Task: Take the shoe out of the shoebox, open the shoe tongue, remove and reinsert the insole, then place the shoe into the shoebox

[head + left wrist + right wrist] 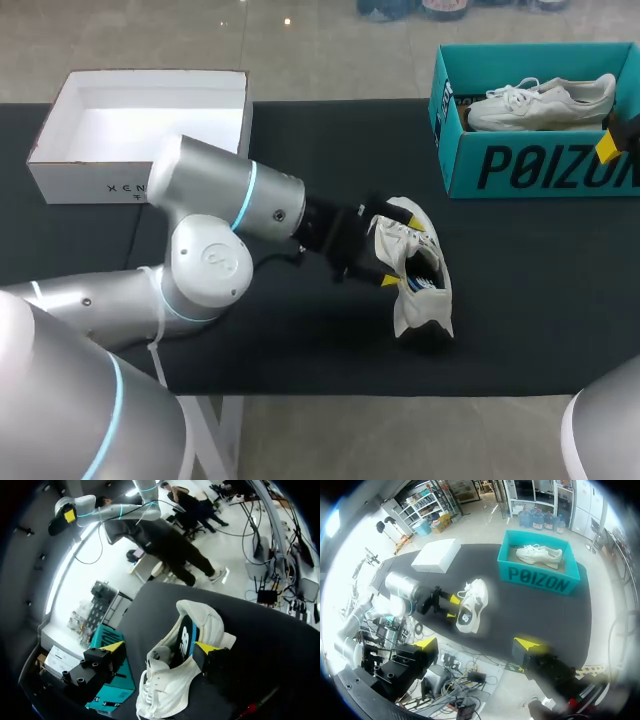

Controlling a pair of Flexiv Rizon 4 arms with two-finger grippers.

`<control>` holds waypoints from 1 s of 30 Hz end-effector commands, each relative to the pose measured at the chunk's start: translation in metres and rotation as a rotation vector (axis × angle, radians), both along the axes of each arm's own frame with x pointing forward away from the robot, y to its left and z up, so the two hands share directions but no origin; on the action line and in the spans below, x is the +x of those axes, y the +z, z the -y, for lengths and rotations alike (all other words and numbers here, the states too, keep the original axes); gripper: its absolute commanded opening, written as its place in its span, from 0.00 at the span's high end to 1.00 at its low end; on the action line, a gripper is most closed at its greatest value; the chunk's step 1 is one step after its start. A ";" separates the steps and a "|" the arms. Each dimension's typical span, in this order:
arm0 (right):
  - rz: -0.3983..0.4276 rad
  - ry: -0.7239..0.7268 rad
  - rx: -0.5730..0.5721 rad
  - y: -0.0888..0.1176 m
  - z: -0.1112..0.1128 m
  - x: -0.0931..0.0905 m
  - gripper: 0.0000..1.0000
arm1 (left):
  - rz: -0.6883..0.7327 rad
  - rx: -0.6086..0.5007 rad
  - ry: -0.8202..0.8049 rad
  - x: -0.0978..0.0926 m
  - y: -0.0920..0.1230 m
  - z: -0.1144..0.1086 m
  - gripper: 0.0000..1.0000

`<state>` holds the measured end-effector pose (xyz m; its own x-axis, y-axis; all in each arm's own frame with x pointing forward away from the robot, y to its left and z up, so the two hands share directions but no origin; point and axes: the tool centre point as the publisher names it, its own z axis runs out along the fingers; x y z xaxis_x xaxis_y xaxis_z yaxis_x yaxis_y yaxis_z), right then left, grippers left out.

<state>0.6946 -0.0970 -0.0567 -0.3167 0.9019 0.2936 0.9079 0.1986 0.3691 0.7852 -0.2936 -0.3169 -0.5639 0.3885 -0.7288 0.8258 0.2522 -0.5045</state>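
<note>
White sneaker with dark blue lining [422, 308]: out of the box, lying on the black table cover [280, 350], right of centre and toward the near edge. The laced end points to the far side and the heel end to the near side. The opening is turned upward, so the dark lining and a pale mark on the insole show in both wrist views.

Left gripper [397, 247]: at the shoe, on an arm coming in from the left. The fingers are spread wide. In the left wrist view one yellow-tipped finger [209, 649] sits against the shoe's side at the opening. The other finger [113, 648] stands clear of the laced end, with a gap to the shoe. There is contact from one side only, so nothing is gripped.

Right gripper [476, 643]: fingers wide apart with nothing between them. Its wrist view looks down on the whole table from the near side. In the head view only a yellow tip shows, at the right edge by the right end of the teal box.

Teal cardboard shoebox [530, 170]: far right on the table, open at the top. A second white lace-up shoe [545, 103] lies flat inside it, well apart from the sneaker on the table.

White open cardboard box [90, 180]: far left on the table, with its white interior and lettered front wall showing.
</note>
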 end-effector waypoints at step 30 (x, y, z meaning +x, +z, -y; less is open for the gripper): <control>-0.006 0.000 -0.002 0.001 -0.001 0.003 0.00 | -0.125 0.663 -0.380 -0.023 -0.004 -0.006 1.00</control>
<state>0.6946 -0.0970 -0.0567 -0.3167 0.9019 0.2937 0.9079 0.1987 0.3691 0.7557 -0.2844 -0.3198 -0.4130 0.8519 -0.3221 0.8646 0.2556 -0.4326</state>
